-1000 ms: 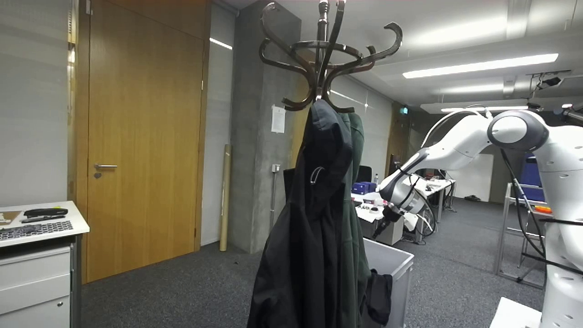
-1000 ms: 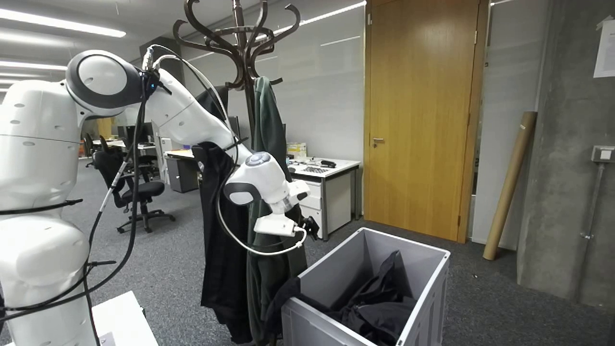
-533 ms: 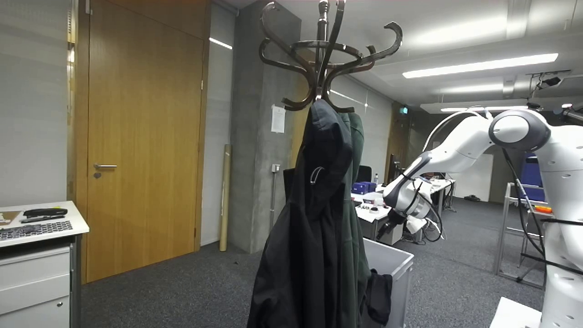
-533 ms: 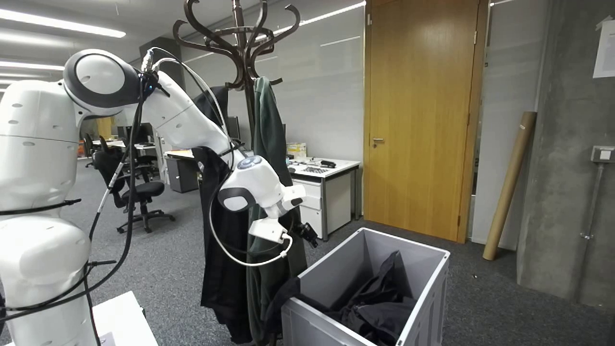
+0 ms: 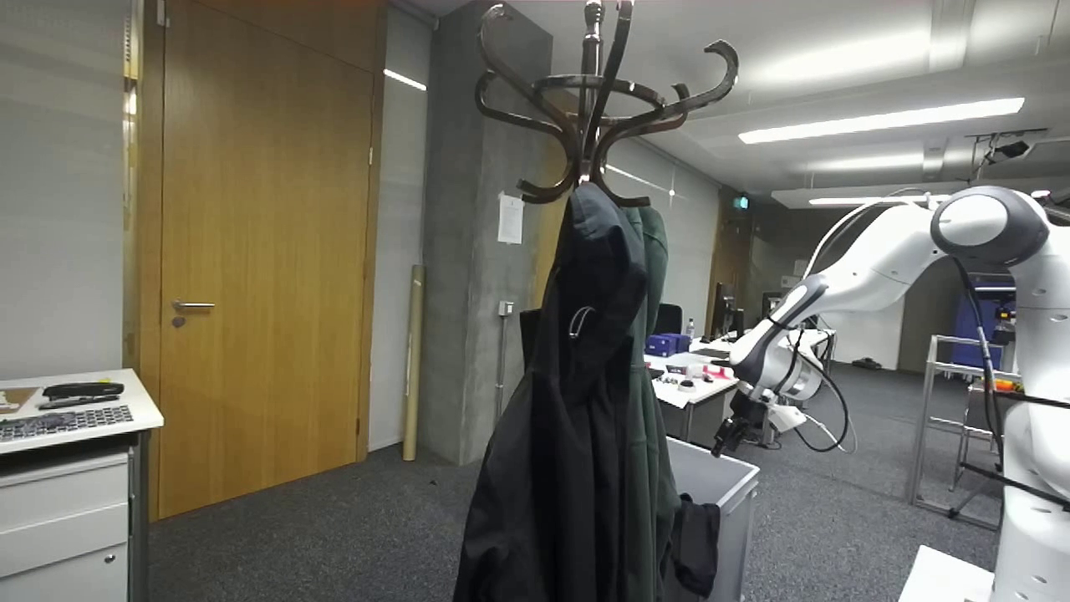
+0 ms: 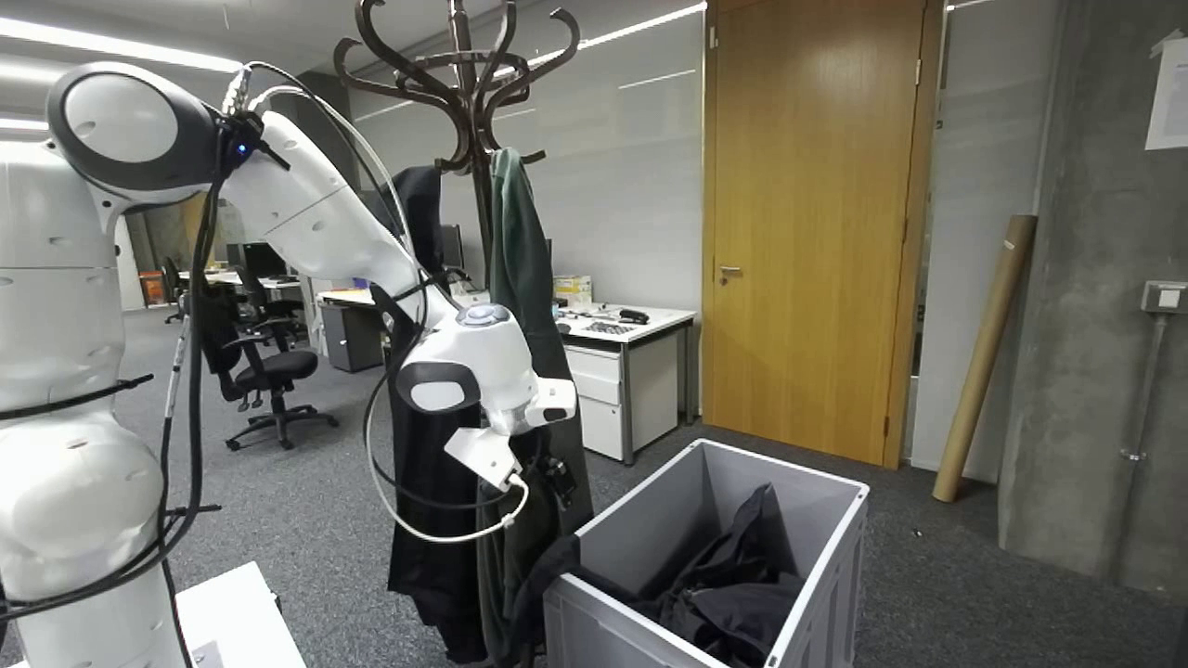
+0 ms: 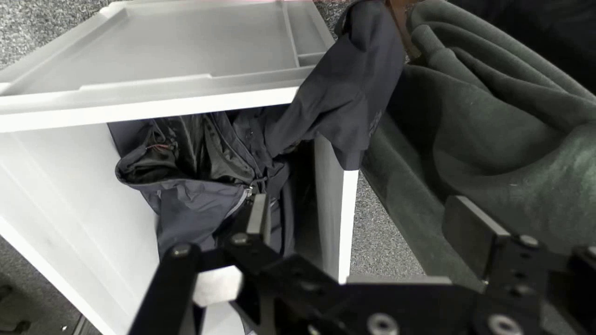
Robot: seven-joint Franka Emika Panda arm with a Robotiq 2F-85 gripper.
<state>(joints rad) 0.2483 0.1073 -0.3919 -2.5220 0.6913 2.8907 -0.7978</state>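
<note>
Hovering near one corner of a big grey plastic bin (image 7: 149, 108), my claw (image 7: 359, 209) has its flat-tipped fingers (image 7: 465, 232) wide apart, and I can't see anything pinched between them. Nearest stuff is a crumpled dark navy fabric jacket (image 7: 186, 209): most of it lies inside the bin, and what looks like its sleeve (image 7: 347, 97) flops over that corner and down the outside. In the wrist view the sleeve sits pretty much straight ahead of the gap, past the fingertips, with no contact that I can make out. Its length runs on a slant, upper right to lower left, so the side-by-side fingers aren't square to it. Annoying bit: in that view the left finger shows over the jacket's body, while the right one shows against the soft-looking dark green garment (image 7: 493, 135) hanging off the dark bentwood coat stand (image 5: 592, 54). Only one arm (image 6: 316, 209) on this rig, so there's no nearer hand to pick. Height above the bin? Honestly can't judge it from here.
</note>
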